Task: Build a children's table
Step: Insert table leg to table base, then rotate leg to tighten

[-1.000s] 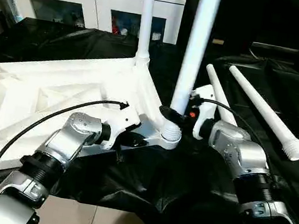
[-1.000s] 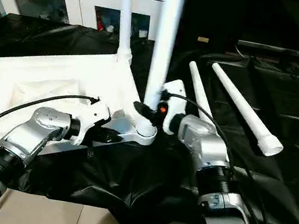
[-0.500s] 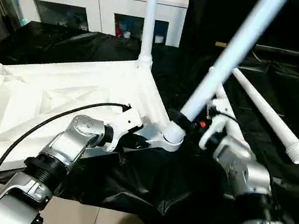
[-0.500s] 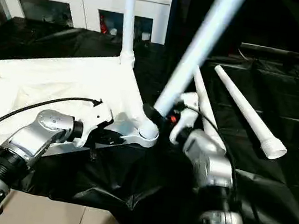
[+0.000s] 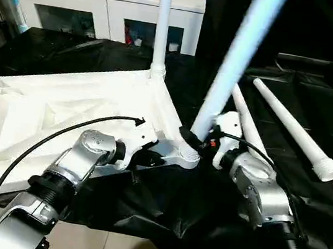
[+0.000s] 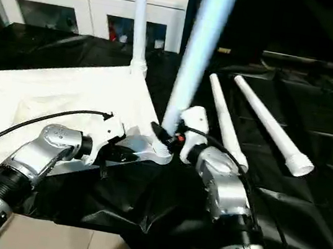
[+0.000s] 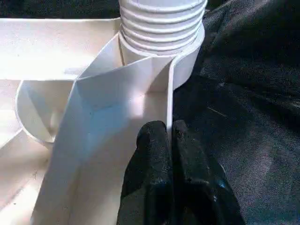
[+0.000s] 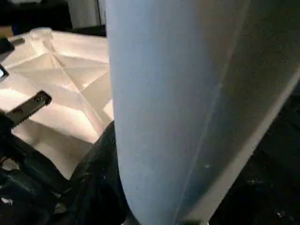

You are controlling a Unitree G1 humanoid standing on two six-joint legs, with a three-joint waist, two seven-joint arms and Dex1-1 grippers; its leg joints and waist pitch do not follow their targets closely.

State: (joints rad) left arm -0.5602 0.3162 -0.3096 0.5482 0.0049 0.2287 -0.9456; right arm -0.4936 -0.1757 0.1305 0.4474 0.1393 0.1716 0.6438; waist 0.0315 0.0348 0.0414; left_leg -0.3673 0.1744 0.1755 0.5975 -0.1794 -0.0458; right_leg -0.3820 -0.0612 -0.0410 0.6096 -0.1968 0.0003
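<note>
Legs: one stands seated in the tabletop; right gripper clasps a second at the near socket; left gripper, pressed together, steadies; two legs remain.

Right gripper clamped round tilted leg at tabletop corner socket, two loose legs just beyond

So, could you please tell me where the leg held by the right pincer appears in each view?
Left eye view: the tilted leg, right of centre, rising from the near corner.
Right eye view: centre, same tilt.
Left wrist view: its threaded end, beyond the left pincer.
Right wrist view: close up, across the middle.
Shared landmark: the tabletop.
</note>
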